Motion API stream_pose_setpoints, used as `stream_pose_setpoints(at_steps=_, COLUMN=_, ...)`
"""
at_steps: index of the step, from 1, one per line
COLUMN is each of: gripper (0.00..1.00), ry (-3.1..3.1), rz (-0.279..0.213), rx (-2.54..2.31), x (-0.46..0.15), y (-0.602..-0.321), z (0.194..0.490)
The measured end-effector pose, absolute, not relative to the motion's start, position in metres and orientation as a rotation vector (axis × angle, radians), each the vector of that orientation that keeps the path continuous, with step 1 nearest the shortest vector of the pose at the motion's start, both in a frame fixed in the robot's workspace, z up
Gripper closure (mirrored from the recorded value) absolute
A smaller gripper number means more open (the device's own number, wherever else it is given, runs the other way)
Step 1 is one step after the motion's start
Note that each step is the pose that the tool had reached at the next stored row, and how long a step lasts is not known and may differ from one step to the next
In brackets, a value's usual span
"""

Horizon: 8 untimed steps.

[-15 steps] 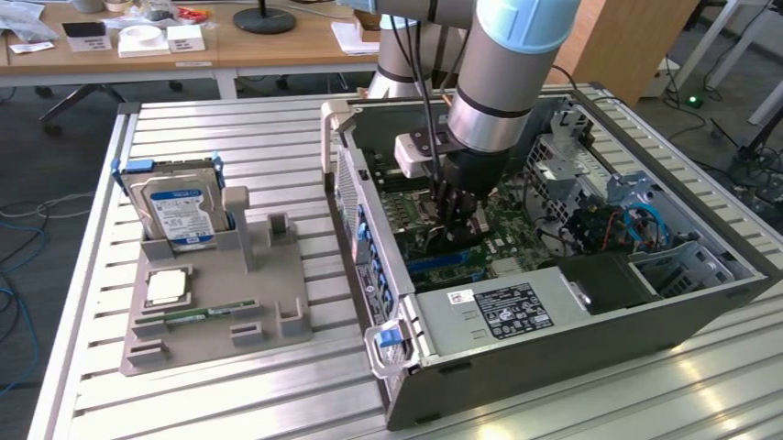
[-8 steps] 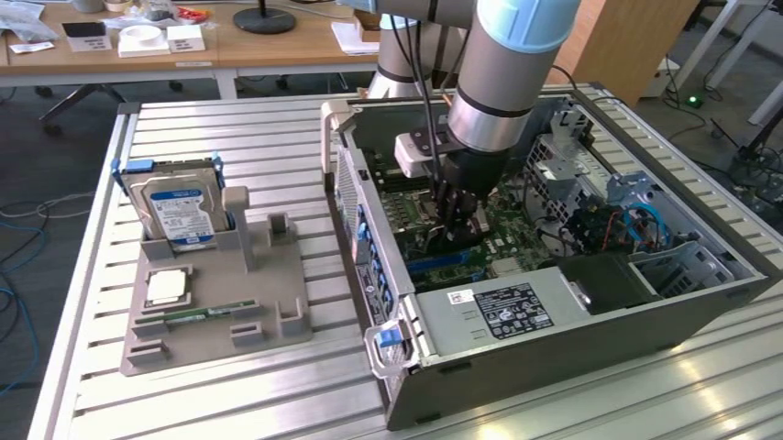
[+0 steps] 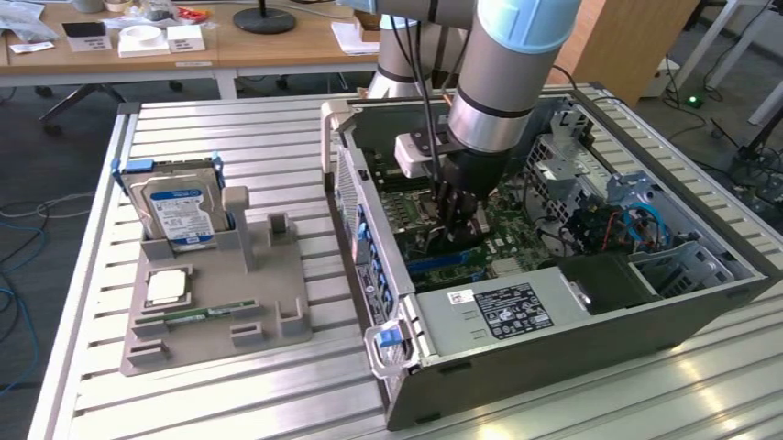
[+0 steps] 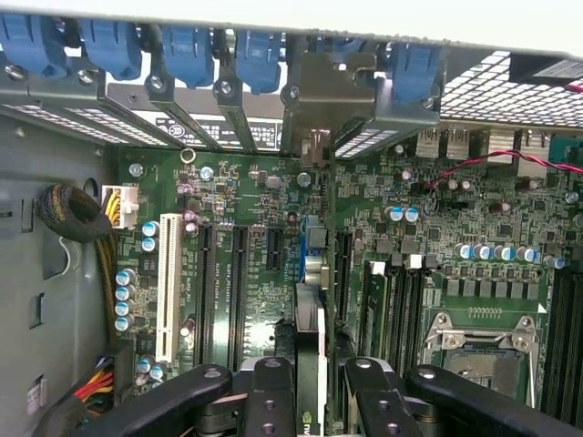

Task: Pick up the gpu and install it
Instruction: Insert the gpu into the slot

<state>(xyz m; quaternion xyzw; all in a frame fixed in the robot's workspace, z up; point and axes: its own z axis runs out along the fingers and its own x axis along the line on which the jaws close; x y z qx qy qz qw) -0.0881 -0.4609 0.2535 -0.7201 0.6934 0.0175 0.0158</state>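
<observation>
Black hand grips gpu edge-on betw. its fingers (over the mobo slots).

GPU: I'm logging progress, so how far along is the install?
Done: the gpu is off the grey holder and inside the case. In hand: the gripper clamps it edge-on over the motherboard. Left: release; whether it is fully seated cannot be told.

Overhead the grey metal computer case lies open — inside, its walls, the grey power supply box and blue cables hem the end effector.
</observation>
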Motion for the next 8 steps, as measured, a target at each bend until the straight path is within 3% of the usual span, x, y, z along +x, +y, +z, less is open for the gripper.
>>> stream_pose_setpoints(at_steps=8, gripper=0.74, ry=2.161, rz=0.048, rx=-2.242, x=-0.0861, y=-0.461, z=0.2534)
